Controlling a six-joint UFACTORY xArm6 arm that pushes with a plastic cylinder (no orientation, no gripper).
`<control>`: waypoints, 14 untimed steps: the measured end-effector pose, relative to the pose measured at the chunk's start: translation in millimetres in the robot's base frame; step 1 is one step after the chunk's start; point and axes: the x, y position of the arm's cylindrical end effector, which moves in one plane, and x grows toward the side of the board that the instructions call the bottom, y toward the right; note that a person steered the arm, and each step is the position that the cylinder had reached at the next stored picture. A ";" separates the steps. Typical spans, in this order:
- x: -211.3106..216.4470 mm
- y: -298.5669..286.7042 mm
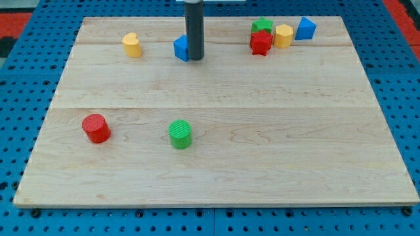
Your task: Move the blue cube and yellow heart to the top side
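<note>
Pale wooden desk point(262, 131) on a blue perforated base, with the desk's near corners in view just above the view's bottom edge.

Far left, in the lower half: a red ribbed cylinder point(96, 128), upright and alone.

Further right, near the view's top: the small yellow heart-shaped block point(132, 45), close to the top edge of the desk, nothing touching it.

Next, lower down and well apart from the red one: a green ribbed cylinder point(180, 134), upright.

Above it, level with the heart and well right of it: the blue cube point(182, 48), also close to the top side. Right face hidden behind the dark rod, so full outline hard to make out.

Pressed against or just beside the cube's right side: my tip point(195, 59). Actual contact impossible to confirm. Rod rising straight up and cut off by the view's top edge. Arm above out of sight. No pincer seen on this rod, so open or closed cannot be told.

Toward the top right, a tight cluster: a green star-shaped block point(262, 26), lower part covered by a red star-shaped block point(260, 42) in front. Touching or just beside these, a yellow block point(283, 36), seemingly hexagonal. Last, a blue block point(305, 28), exact shape unclear.
</note>
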 end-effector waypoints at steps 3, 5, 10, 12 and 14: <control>16.5 12.4; -17.4 -21.9; 15.2 -228.4; -15.8 -90.4; 31.0 -67.7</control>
